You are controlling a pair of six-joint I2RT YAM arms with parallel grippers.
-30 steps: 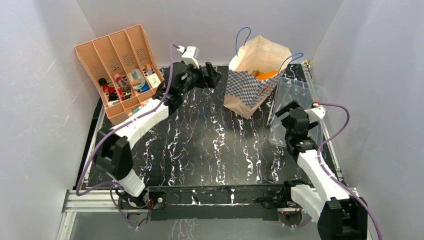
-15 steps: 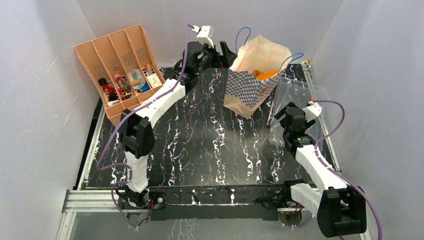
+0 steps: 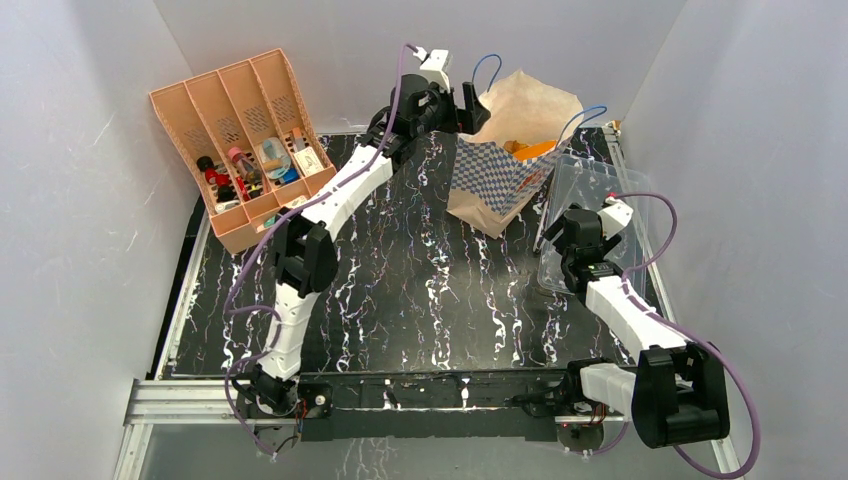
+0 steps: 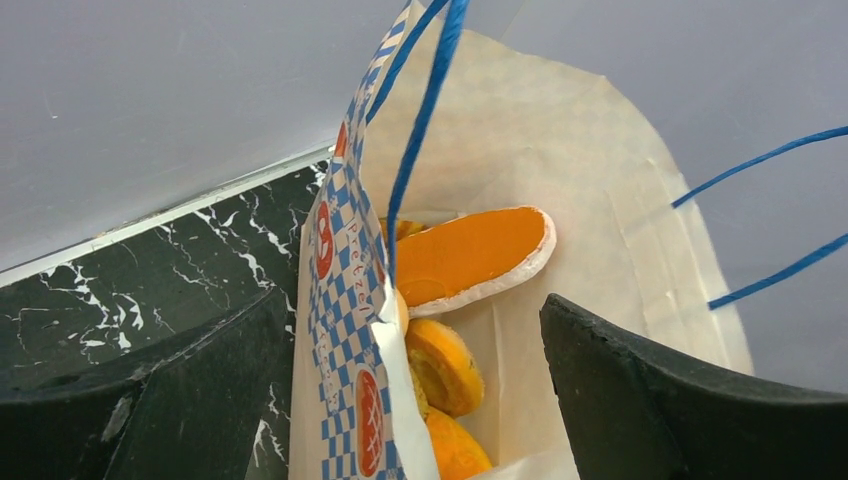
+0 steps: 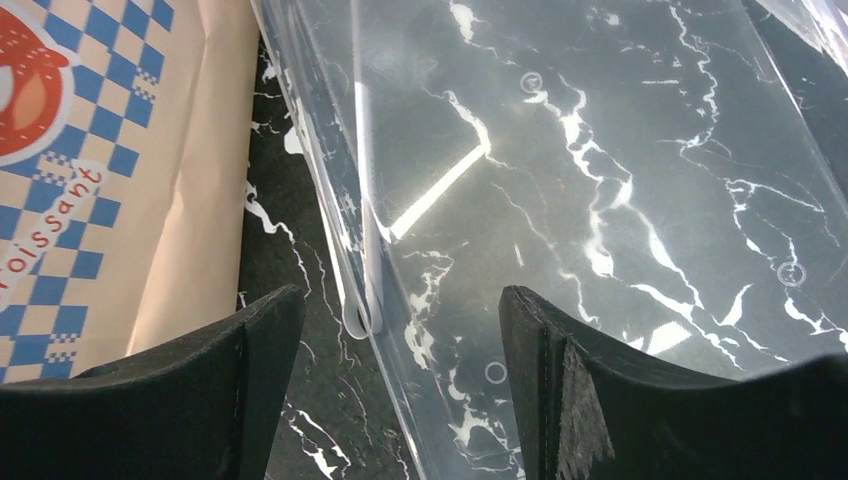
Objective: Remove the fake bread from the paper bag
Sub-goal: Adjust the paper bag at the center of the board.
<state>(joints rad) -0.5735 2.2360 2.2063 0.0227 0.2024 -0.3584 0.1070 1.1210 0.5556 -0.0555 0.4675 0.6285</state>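
The paper bag (image 3: 497,178) stands at the back of the table, mouth open, blue cord handles up. My left gripper (image 3: 472,103) is open at the bag's left rim. In the left wrist view the checkered bag wall (image 4: 345,330) runs between my fingers, one finger outside and one over the opening, with the gripper (image 4: 410,400) empty. Inside lie the fake bread: a long orange-topped loaf (image 4: 470,255), a golden ring bagel (image 4: 445,365) and another orange piece (image 4: 455,450). My right gripper (image 3: 575,228) is open and empty (image 5: 400,400) over the tray's near-left rim.
A clear plastic tray (image 3: 600,200) lies right of the bag; its rim (image 5: 360,250) runs between my right fingers, with the bag's side (image 5: 90,180) to their left. An orange slotted organiser (image 3: 240,140) with small items stands at the back left. Grey walls enclose the table.
My left arm has stretched level to the right and toward the back, bringing its raised gripper from the bag's left side to the bag's mouth. My right gripper has lowered slightly over the tray rim.
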